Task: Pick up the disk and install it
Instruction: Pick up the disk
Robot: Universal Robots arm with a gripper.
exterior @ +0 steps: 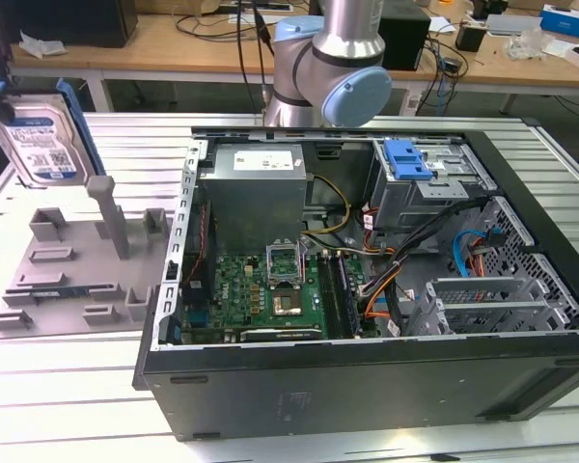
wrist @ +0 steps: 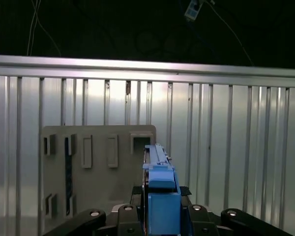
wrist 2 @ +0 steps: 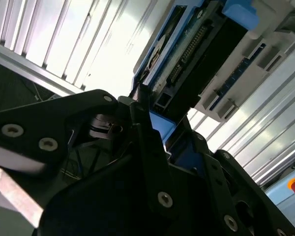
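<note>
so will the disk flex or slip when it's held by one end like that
Probably stiff: the disk is a metal slab in a blue carrier, showing no sag in the gripper. Likely heavy for its size, so, gripped at one end, it could pivot. The smooth plastic carrier might slip slightly.

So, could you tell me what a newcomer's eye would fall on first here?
The open black computer case lies across the middle of the exterior view, its green motherboard exposed. At that view's upper left, the silver-grey hard drive in its blue plastic carrier is held upright above the grey moulded fixture plate; the first wrist view shows the black gripper clamped on it.
</note>
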